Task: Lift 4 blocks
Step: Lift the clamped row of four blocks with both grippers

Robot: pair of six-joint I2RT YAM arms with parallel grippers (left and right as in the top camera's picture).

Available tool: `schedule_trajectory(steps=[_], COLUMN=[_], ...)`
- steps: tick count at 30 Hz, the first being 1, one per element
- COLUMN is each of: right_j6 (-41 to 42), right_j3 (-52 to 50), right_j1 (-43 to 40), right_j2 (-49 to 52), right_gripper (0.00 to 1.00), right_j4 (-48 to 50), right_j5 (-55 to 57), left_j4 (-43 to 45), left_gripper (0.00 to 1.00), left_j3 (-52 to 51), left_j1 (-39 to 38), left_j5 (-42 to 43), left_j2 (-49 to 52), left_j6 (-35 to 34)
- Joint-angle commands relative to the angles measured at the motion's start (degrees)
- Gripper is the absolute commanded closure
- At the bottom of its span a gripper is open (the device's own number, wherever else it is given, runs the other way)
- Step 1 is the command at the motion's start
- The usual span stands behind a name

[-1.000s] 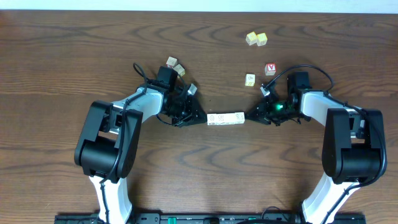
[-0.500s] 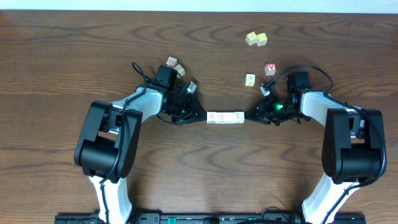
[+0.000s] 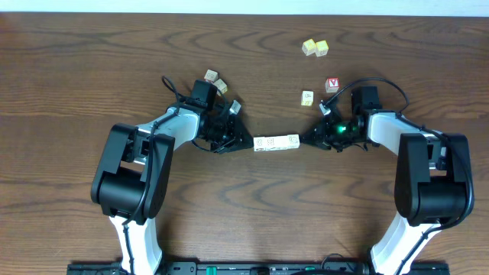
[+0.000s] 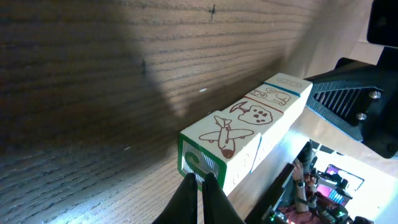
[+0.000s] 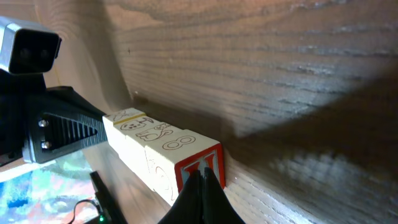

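Where the right end effector (image 5: 200, 177) presses the blocks (image 5: 149, 140), an "8" (orange-sided)

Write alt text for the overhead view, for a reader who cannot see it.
A short row of cream-white blocks is squeezed end to end between the shut left claw and shut right claw at the middle of a dark wooden table. A red-faced cube and other loose cubes lie nearer the top edge.
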Motion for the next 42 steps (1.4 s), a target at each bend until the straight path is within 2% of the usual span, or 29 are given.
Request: schedule_trajectory(steps=[1, 31, 42], right_j6=[2.40, 2.34, 2.36], right_j3=[-0.33, 1.22, 1.22], right_j1=[3.67, 7.26, 7.41], right_j2=[0.50, -0.63, -2.80], right_gripper=[0.99, 0.99, 0.99], right_j4=[1.11, 0.59, 0.09], right_j5=[-9.20, -7.78, -6.99], left_j4=[0.59, 0.74, 0.57], left_gripper=[0.93, 0.93, 0.93], left_j3=[-0.37, 0.17, 0.17], left_j1=[-1.70, -1.70, -1.70], left_j5=[6.08, 6.08, 4.13], left_j2=[0.85, -0.39, -3.87], left_j6=[-0.48, -0.48, -0.50])
